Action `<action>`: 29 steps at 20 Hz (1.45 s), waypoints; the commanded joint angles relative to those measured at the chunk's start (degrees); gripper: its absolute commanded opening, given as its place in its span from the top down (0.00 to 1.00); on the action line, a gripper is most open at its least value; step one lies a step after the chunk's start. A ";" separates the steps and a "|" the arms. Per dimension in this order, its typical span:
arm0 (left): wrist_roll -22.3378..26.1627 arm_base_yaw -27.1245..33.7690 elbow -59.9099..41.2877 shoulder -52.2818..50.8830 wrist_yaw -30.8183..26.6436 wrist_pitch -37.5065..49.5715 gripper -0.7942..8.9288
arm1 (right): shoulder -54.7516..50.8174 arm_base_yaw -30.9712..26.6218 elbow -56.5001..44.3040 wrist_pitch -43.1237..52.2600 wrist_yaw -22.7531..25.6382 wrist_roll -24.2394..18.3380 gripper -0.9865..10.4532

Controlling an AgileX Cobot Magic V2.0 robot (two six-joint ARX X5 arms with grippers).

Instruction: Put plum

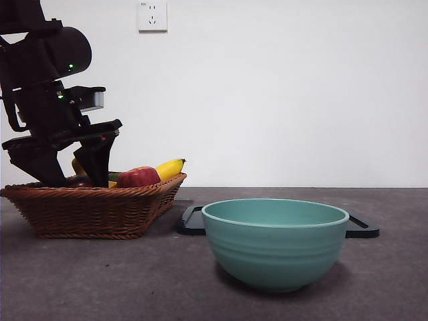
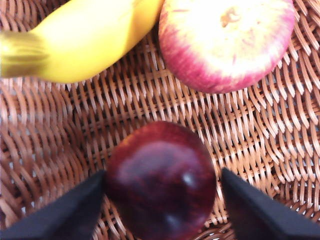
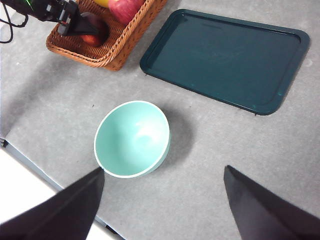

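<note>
The left gripper [image 2: 160,210] was down inside the wicker basket [image 1: 87,210], its two black jaws spread wide on either side of the plum [image 2: 161,182]. From the wrist camera the jaws looked just beside the fruit's flanks, and I couldn't say they were pressing yet, so I called it parted and bracketing, not gripping. The plum sat on the woven floor of the basket, dark maroon, glossy, a bright highlight sliding over its skin.

That shine made me think slippery. Round, smooth, no flat face to bite on, and probably firm with some give, so a hard squeeze could bruise it or squirt it sideways. I judged the widest girth the best place to hold, jaws level across the middle, exactly where they were lined up.

Near it lay the banana [image 2: 80,40], waxy yellow and curved, and a red-and-cream apple [image 2: 227,42], both clear of the jaws. The basket weave was coarse, ribbed cane, a bumpy bed that should keep the plum from rolling.

Out on the grey, matte tabletop [image 3: 210,165] stood the bowl [image 3: 132,137], pale teal, smooth-glazed with faint rings around its outside, deep and empty. Beyond it lay a dark green tray [image 3: 227,57], flat, rimmed, rounded at the corners, bare as well. Which one the plum was meant for, I couldn't tell.

The right gripper [image 3: 162,210] hung high above the table, jaws apart, holding nothing, waiting.
</note>
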 commanded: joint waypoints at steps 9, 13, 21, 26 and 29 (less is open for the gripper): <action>0.44 -0.74 1.46 -4.00 4.57 -0.42 0.64 | 0.37 0.11 1.09 0.57 -0.02 -0.02 0.58; 0.22 -3.56 2.10 -12.31 6.05 -3.74 0.64 | 0.37 0.11 1.09 0.57 -0.02 -0.02 0.58; 0.02 -21.46 2.10 -21.27 7.89 -7.45 0.64 | 0.37 0.11 1.09 0.66 -0.02 -0.02 0.58; 0.07 -31.91 2.10 -16.59 7.67 -4.92 0.64 | 0.37 0.11 1.09 0.66 -0.02 -0.02 0.58; 0.74 -35.54 2.10 -11.93 7.63 -3.32 0.64 | 0.37 0.11 1.09 0.66 -0.02 -0.02 0.58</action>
